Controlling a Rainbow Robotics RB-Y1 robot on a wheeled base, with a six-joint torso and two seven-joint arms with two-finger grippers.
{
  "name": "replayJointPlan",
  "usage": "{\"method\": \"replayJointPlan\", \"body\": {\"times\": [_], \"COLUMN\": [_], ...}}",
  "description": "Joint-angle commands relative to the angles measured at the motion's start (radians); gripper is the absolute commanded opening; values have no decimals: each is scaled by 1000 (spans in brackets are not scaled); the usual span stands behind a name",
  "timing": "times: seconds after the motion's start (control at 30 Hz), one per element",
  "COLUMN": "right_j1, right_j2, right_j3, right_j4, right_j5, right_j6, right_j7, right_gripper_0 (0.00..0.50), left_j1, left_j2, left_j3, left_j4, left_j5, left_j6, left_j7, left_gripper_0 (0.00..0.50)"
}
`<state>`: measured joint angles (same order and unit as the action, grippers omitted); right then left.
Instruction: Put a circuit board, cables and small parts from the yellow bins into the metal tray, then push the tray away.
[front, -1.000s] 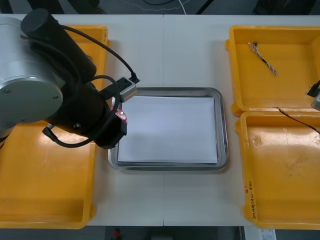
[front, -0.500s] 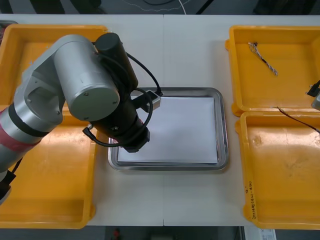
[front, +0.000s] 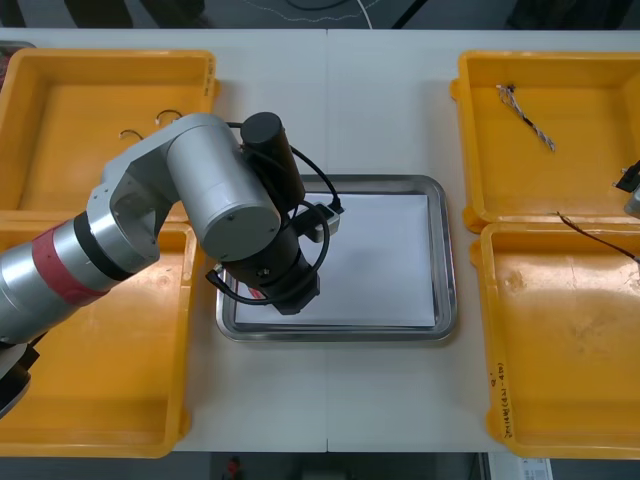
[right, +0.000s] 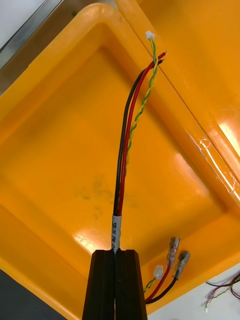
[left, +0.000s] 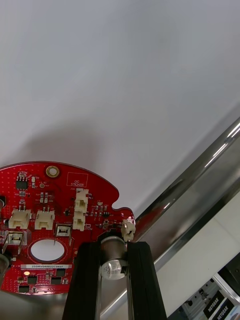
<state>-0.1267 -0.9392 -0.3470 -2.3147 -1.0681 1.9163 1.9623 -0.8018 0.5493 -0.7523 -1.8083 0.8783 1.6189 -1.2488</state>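
In the left wrist view my left gripper (left: 114, 256) is shut on the edge of a round red circuit board (left: 55, 220). The board hangs just above the white inside (left: 120, 75) of the metal tray, close to its shiny rim (left: 200, 185). From the front, my left arm (front: 240, 215) covers the left part of the metal tray (front: 440, 250) and hides the board. My right gripper (right: 116, 260) is shut on a red and yellow cable (right: 129, 135) with a black strand, held over an orange bin (right: 60, 150). That cable (front: 595, 238) trails at the right edge.
A twisted dark and white cable (front: 525, 118) lies in the far right yellow bin (front: 480, 130). Small metal parts (front: 130, 133) lie in the far left bin (front: 60, 110). The near bins on both sides (front: 100, 380) hold nothing I can see.
My left arm has swung right from over the left bins to above the tray's left part, carrying the board. The right arm has stayed still.
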Motion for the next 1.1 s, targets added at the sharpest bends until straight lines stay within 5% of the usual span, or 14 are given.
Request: {"method": "replayJointPlan", "body": {"times": [0.03,0.4,0.43,0.5,0.57,1.1], "right_j1": [-21,-19,-19,-21,-21,-34], "right_j2": [-41,-39,-39,-39,-39,-41], "right_j3": [10,6,6,6,6,8], "right_j4": [-26,-26,-26,-26,-26,-26], "right_j5": [10,-7,-9,-9,-9,-16], "right_j6": [4,4,4,4,4,4], "right_j7": [-34,-36,-36,-36,-36,-34], "right_gripper_0": [0,0,0,0,0,0], "left_j1": [-56,-57,-57,-57,-57,-57], "left_j2": [-26,-26,-26,-26,-26,-25], "left_j3": [-48,-76,-76,-76,-76,45], "left_j4": [37,55,55,56,56,-25], "left_j5": [-10,-16,-16,-18,-19,-13], "left_j6": [-56,-70,-70,-70,-70,61], "left_j7": [57,54,54,57,57,66], "left_gripper_0": [1,7,44,335,500,500]}}
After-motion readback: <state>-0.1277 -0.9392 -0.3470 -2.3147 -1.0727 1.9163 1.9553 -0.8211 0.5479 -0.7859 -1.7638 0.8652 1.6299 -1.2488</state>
